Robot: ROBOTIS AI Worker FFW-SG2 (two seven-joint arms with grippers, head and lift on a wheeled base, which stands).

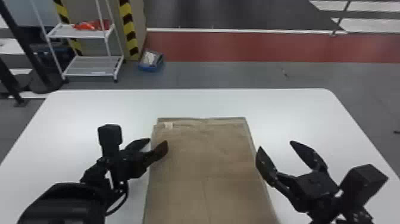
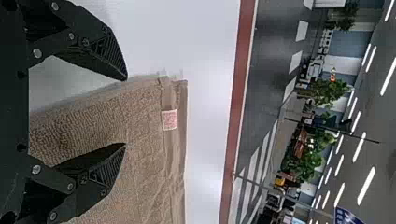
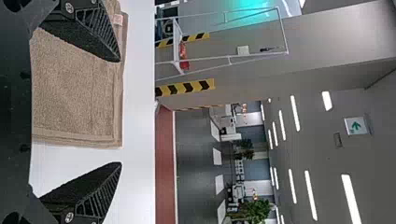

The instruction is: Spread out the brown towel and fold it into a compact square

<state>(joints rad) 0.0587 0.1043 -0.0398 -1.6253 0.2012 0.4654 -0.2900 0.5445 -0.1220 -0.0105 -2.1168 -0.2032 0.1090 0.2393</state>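
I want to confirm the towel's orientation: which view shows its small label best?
The left wrist view: there the label looks largest, with reddish marks on white. The head view shows a small pale patch near the far left corner of the towel; the right wrist view shows it small, too.

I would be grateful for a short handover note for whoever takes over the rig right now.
Left gripper: open, straddling the towel's left edge near the labelled far corner.
Right gripper: open, by the towel's right edge.
Brown towel: flat on the white table, held by neither gripper.
Done: spread flat, apparently already doubled, as a lower layer peeks out at the far edge.
Left: folding into a compact square.
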